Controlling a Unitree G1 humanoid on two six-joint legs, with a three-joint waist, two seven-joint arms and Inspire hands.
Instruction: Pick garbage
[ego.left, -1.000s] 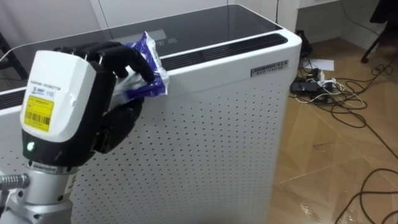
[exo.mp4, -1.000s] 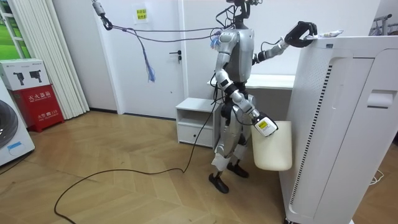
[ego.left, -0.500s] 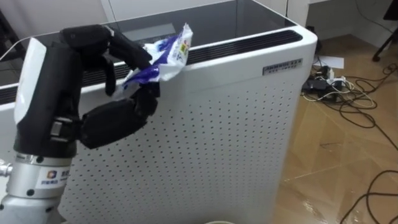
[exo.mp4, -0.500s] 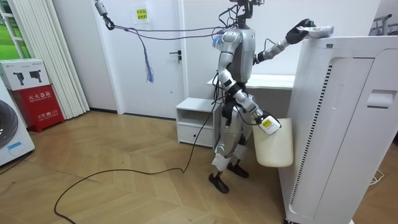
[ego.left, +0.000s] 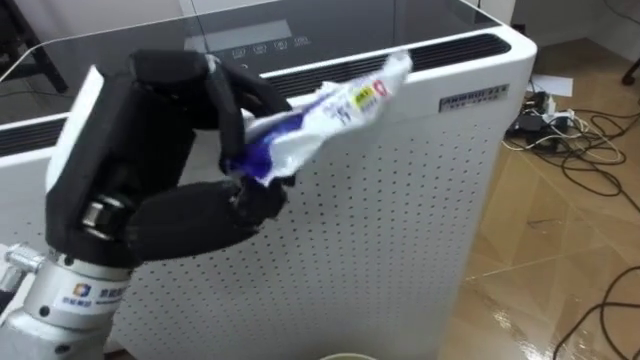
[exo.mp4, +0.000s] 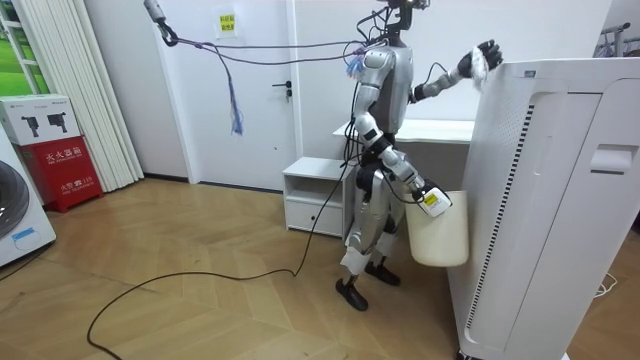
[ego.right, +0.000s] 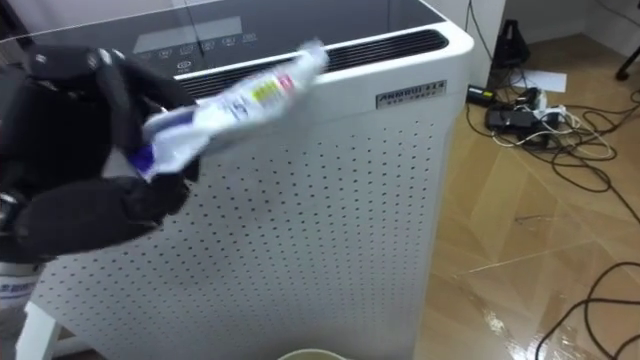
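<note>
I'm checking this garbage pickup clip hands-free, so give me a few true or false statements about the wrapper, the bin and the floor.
1. The left hand is closed round a blue and white wrapper. True.
2. The wrapper lies flat on top of the air purifier. False: it is in the hand, in front of the purifier's upper edge.
3. Cables lie on the wooden floor beside the purifier. True.
4. The white bin stands on the floor. False: it hangs clear of the floor at the right hand.
</note>
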